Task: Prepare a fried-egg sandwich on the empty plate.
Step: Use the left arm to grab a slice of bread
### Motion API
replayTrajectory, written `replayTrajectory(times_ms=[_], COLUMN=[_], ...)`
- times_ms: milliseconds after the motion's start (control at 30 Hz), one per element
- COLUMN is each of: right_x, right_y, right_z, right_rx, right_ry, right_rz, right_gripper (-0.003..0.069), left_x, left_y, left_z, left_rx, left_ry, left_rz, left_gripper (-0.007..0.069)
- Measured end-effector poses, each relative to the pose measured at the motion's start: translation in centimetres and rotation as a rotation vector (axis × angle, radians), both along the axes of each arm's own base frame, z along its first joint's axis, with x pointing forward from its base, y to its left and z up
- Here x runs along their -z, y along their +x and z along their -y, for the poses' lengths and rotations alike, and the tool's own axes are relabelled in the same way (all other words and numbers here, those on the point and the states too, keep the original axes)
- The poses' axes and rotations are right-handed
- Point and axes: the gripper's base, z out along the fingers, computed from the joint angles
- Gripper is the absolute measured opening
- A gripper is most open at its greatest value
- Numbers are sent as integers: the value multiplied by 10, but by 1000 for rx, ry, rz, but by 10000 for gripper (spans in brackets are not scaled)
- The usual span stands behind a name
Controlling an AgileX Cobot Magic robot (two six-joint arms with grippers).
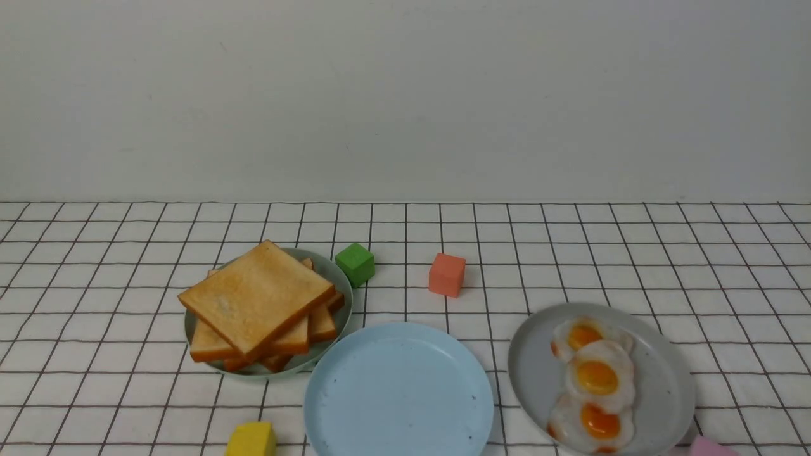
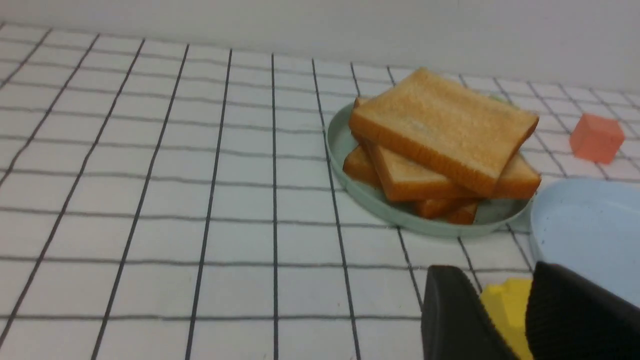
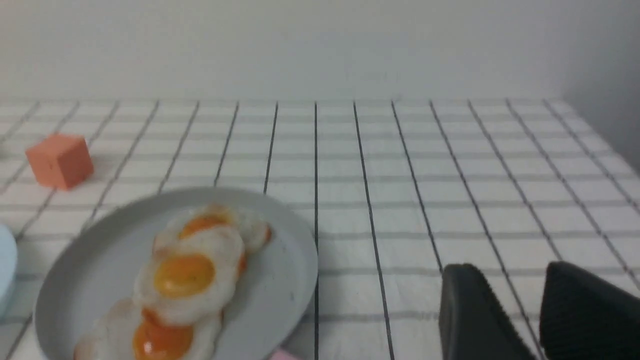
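The light blue plate [image 1: 399,389] lies bare at the front centre; its edge shows in the left wrist view [image 2: 585,225]. A pile of toast slices [image 1: 260,307] sits on a pale green plate [image 1: 343,288] to its left. Three fried eggs [image 1: 595,377] lie on a grey plate [image 1: 532,373] to its right. No egg sandwich is in view. My left gripper [image 2: 495,272] is open and empty, low over the cloth short of the toast [image 2: 445,130]. My right gripper [image 3: 510,270] is open and empty, to the right of the eggs [image 3: 185,275]. Neither gripper shows in the front view.
A green cube [image 1: 355,263] and an orange cube [image 1: 447,274] stand behind the plates. A yellow block [image 1: 251,440] lies at the front left, seen between my left fingers [image 2: 507,305]. A pink block [image 1: 709,446] lies by the grey plate's front edge.
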Motion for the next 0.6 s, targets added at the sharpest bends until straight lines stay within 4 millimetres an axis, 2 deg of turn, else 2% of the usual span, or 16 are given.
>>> replayTrajectory(times_ms=[200,467,533,600], right_x=[-15,-18,-20,-29], right_y=[0,0,0,-2], right_z=[0,1,1,2], right_rx=[5,6,7,8], right_ry=[-9,-8,24,175], right_rz=[165,197,220,334], right_gripper=[241,241,241,241], left_x=[-11,-12,-12,-18], left_y=[1,1,1,1], left_z=[1,1,1,2], left_rx=[11,12,12,13], left_ry=[-21,-22,-22,-143], left_rz=[122,127,130,179], left_gripper=[238,238,238,238])
